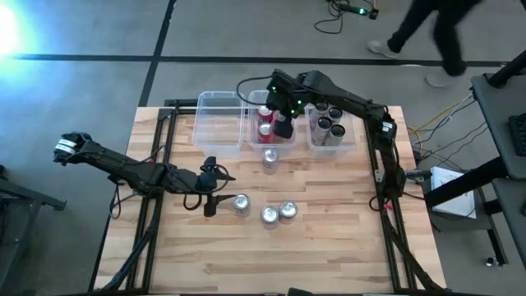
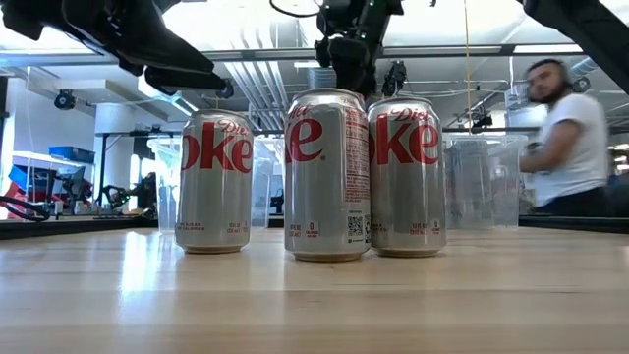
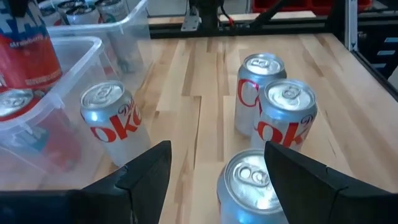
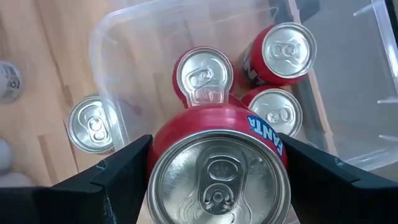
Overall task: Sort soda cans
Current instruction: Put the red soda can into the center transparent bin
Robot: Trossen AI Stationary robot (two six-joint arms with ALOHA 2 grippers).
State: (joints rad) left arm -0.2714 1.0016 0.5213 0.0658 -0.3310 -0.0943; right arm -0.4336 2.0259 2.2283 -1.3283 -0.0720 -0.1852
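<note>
Four silver soda cans stand upright on the table: one point(image 1: 270, 159) in front of the bins, one point(image 1: 240, 204) by my left gripper, and a pair point(image 1: 279, 213). My left gripper point(image 1: 212, 191) is open and level. The nearest silver can point(image 3: 252, 186) stands just ahead of its fingers, apart from them. My right gripper point(image 1: 283, 123) hangs over the middle bin point(image 1: 251, 123), shut on a red can point(image 4: 217, 168). Three red cans point(image 4: 204, 74) stand in that bin below it. Silver cans point(image 1: 327, 123) stand in the right bin. My right gripper pinches the red can's side wall point(image 4: 163, 140) between its two fingers, on opposite sides near the top rim. The fingers point down from above. The can is upright, silver top up, lifted clear above the red cans in the middle bin.
An empty clear bin point(image 1: 218, 119) stands left of the middle one at the far edge. In the low view three silver cans point(image 2: 327, 175) stand in a row. A person point(image 2: 565, 138) is beyond the table on the right. Bare wood lies along the near edge.
</note>
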